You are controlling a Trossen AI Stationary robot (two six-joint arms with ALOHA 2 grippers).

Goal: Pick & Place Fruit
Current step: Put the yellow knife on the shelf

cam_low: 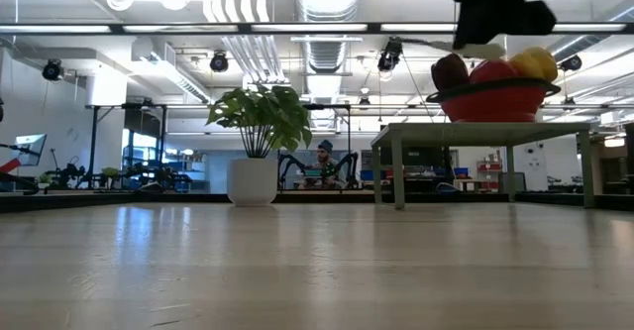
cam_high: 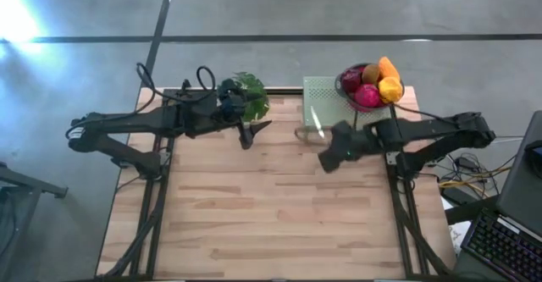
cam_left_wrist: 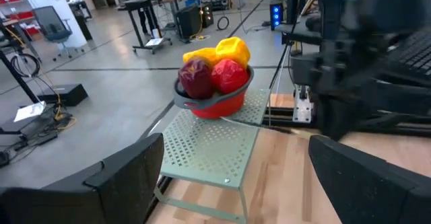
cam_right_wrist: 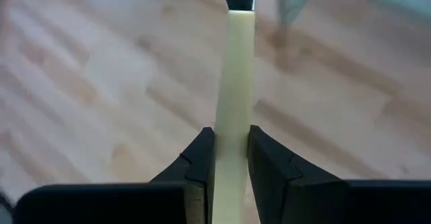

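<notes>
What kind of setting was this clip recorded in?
Most likely a robotics lab or workshop: exposed ceiling ducts and strip lights, a concrete floor with workbenches and an office chair, and other robot arms behind the potted plant.

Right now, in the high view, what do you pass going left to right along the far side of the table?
Potted plant → left end effector, open → knife → right end effector, shut on the knife's handle → red bowl of fruit.

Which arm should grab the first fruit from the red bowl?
Probably left. The left gripper is open and empty, facing the red bowl of fruit on the green stand. The right gripper sits closer but is shut on the pale-handled knife.
</notes>
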